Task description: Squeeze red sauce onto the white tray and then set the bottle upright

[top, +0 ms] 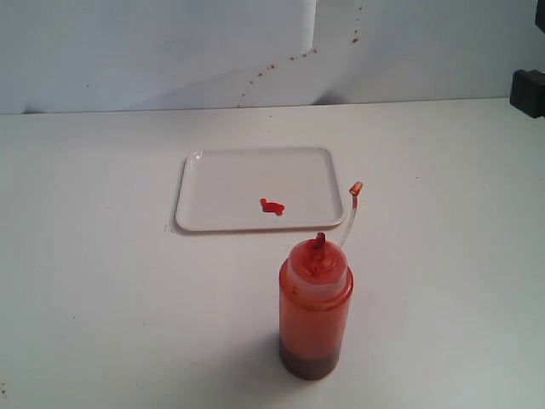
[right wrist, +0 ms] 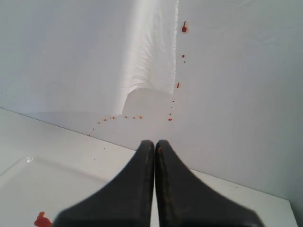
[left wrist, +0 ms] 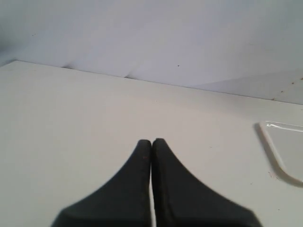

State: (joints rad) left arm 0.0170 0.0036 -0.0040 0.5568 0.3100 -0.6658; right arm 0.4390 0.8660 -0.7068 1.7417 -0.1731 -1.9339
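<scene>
Left gripper (left wrist: 151,142) and right gripper (right wrist: 155,143) both have jaws pressed together on nothing. The bottle (top: 315,315) stands upright, well apart from both, in neither wrist view. The white tray (top: 213,175) with its red sauce (top: 272,206) lies just ahead of the right gripper. The danger: the cap (top: 355,188) dangles off, so a stray arm sweep could topple the bottle and spill

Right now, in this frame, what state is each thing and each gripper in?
white tray: lying flat on the table.
red sauce: small blob sitting on the white tray.
bottle: standing upright on the table, unheld, cap off and hanging from its tether.
left gripper: shut, empty.
right gripper: shut, empty.
wall: spattered with red specks.
</scene>
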